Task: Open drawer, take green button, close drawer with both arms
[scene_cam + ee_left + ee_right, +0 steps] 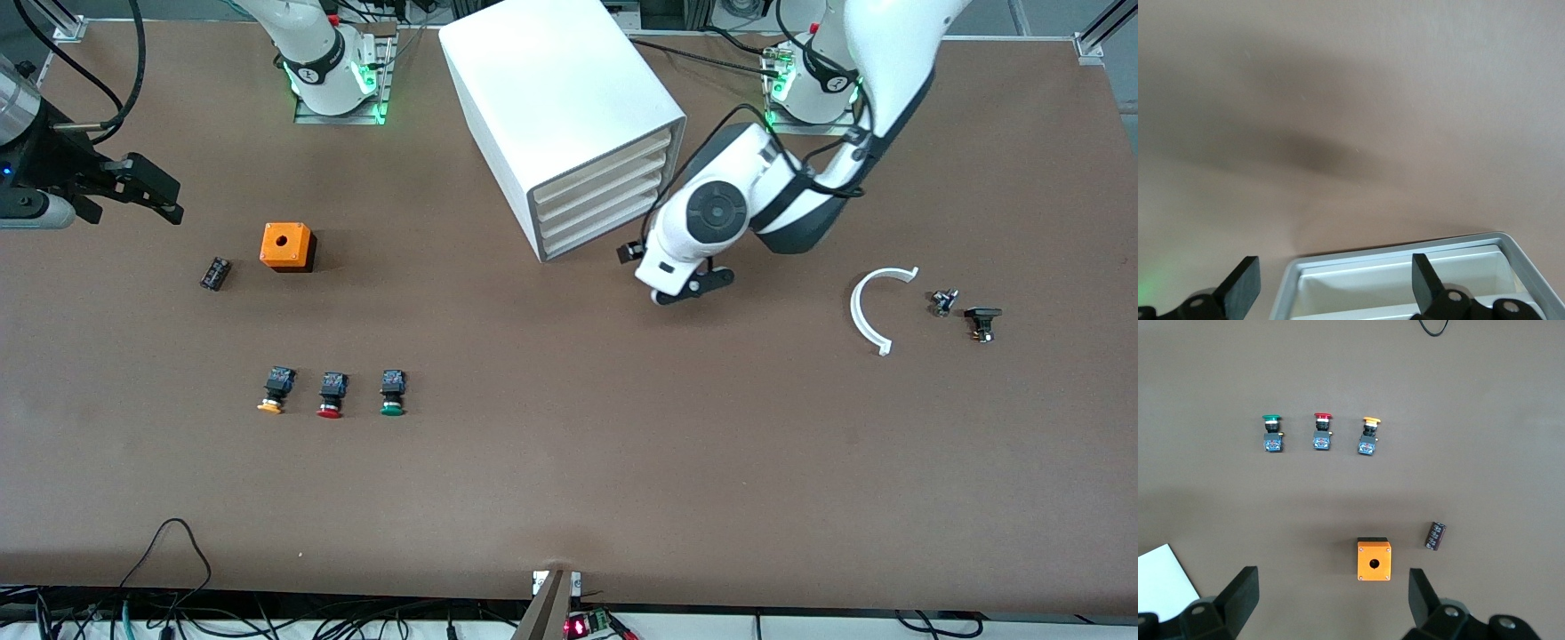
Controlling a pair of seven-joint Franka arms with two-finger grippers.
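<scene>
Drawer (597, 216): shut, just beside left hand (686, 291), spread.
Button (392, 392): on worktop (622, 462), well apart from right hand (147, 191), spread.
Around: red button (331, 395), orange box (286, 246).

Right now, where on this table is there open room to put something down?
The widest bare stretch runs along the table edge nearest the front camera, below the three buttons, green button included. Another lies between those buttons and the white curved piece. It is crowded around the cabinet, where the left gripper hangs by the drawers.
</scene>
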